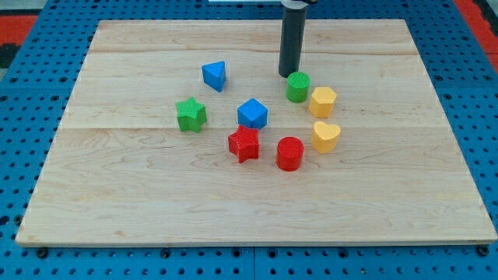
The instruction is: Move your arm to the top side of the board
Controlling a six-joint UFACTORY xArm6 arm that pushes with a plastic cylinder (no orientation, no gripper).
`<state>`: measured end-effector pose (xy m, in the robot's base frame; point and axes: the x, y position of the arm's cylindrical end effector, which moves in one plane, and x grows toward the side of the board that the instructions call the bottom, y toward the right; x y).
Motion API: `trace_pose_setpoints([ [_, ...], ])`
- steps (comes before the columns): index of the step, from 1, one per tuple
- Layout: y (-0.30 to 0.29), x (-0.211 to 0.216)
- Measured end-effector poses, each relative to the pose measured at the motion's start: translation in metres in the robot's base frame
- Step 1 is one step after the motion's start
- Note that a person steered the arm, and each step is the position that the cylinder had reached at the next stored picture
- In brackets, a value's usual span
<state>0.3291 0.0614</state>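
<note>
My tip (287, 74) stands on the wooden board (117, 194) in the upper middle, just above and left of the green cylinder (297, 87). A yellow hexagon block (322, 102) sits right of that cylinder, and a yellow heart block (325, 136) lies below it. A red cylinder (289, 153) and a red star (243, 144) lie lower in the middle. A blue cube-like block (252, 113) sits at the centre. A blue triangle block (214, 75) is up left. A green star (191, 114) is at the left.
The board rests on a blue pegboard table (31, 93). A red surface (14, 17) shows at the view's top left and another at the top right corner (478, 12).
</note>
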Motion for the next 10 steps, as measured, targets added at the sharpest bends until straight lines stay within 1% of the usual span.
trace_pose_setpoints([
  [4, -0.021, -0.002],
  [8, -0.021, -0.021],
  [10, -0.021, -0.024],
])
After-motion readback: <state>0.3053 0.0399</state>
